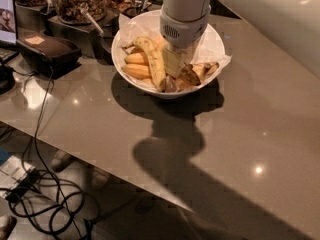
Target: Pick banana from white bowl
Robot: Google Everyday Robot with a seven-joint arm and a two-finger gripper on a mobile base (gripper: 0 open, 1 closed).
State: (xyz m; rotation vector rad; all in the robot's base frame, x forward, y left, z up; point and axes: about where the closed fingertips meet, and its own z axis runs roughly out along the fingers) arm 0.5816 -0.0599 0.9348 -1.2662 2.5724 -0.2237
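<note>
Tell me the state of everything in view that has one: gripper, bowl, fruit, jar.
White bowl: upright on the table, paper-lined, holding fruit.
Gripper: lowered into the bowl, among the fruit.
Banana: lying in the bowl beside the gripper, not lifted.
Glass jar: upright, full of nuts.

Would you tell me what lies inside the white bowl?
Paper lining, two smooth yellow bananas, a long speckled banana, a browner banana; the gripper in the white bowl hides its middle.
</note>
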